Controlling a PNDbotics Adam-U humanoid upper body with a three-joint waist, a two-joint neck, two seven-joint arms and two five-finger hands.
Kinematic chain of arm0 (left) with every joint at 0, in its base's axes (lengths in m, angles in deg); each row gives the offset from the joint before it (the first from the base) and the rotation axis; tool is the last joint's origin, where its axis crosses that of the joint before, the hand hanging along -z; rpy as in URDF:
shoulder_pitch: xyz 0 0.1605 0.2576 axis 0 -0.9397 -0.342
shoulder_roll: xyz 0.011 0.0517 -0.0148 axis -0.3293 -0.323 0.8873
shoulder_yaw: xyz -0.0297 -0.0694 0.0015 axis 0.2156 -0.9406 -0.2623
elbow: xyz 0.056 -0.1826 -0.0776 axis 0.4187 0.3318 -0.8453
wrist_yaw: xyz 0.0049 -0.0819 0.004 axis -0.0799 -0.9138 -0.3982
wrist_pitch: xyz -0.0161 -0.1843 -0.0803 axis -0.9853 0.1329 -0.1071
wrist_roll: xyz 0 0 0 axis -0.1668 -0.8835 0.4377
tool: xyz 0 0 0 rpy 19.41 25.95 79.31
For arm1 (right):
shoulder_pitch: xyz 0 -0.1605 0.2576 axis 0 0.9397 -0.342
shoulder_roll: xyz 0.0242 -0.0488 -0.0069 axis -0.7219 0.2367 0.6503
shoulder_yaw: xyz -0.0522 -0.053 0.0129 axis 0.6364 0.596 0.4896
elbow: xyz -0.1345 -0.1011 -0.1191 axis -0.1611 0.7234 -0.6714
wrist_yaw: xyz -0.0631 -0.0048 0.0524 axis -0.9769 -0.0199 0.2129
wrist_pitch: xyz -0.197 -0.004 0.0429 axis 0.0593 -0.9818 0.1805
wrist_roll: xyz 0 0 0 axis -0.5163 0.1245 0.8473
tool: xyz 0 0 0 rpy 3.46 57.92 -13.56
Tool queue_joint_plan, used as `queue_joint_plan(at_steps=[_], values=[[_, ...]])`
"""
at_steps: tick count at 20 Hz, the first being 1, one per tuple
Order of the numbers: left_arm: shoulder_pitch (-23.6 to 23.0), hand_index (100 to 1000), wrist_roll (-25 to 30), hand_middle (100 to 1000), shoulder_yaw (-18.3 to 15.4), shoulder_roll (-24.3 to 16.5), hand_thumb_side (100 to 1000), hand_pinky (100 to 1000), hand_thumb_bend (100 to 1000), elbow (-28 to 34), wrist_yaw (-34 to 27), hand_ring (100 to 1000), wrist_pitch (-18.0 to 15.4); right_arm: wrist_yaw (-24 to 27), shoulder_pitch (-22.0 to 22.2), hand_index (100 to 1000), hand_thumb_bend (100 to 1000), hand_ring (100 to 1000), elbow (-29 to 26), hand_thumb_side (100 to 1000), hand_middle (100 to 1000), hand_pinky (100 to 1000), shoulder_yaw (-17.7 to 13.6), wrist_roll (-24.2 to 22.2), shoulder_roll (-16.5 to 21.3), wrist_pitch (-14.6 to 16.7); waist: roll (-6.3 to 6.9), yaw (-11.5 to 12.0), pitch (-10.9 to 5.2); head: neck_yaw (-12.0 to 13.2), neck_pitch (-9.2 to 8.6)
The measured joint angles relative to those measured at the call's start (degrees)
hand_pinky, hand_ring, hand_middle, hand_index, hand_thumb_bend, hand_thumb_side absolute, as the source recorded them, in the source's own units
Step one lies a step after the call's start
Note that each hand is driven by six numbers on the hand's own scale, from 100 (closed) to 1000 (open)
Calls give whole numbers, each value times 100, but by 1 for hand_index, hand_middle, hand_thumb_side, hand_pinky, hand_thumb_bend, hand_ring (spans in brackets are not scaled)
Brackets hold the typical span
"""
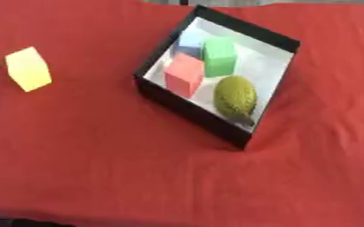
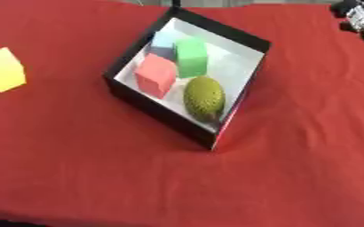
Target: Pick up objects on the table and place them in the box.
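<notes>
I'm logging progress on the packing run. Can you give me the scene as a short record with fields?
surface: red cloth
box: black walls, white floor, sits askew
in box: red block, green block, pale blue block, yellow-green bumpy ball
still on cloth: yellow block, left of box
right hand: top right edge, fingers unclear
left hand: not identifiable

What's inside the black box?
Inside the black box sit a red cube, a green block, a light blue block partly hidden behind those two, and a bumpy yellow-green ball. The near wall hides none of the ball.
</notes>
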Motion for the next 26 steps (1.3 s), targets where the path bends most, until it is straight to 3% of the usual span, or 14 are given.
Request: queue_joint_plan(at_steps=[6, 26], values=[[20, 828, 164, 741, 6, 81, 328, 871, 774, 4, -326, 835, -154, -42, 1, 866, 100, 897, 8, 605, 763, 906, 4, -15, -22, -12, -7, 5, 3, 0, -47], [202, 830, 616, 747, 175, 323, 361, 876, 743, -28, -555, 839, -368, -116, -2, 866, 100, 894, 73, 642, 761, 906, 38, -46, -81, -35, -4, -18, 26, 10, -59]])
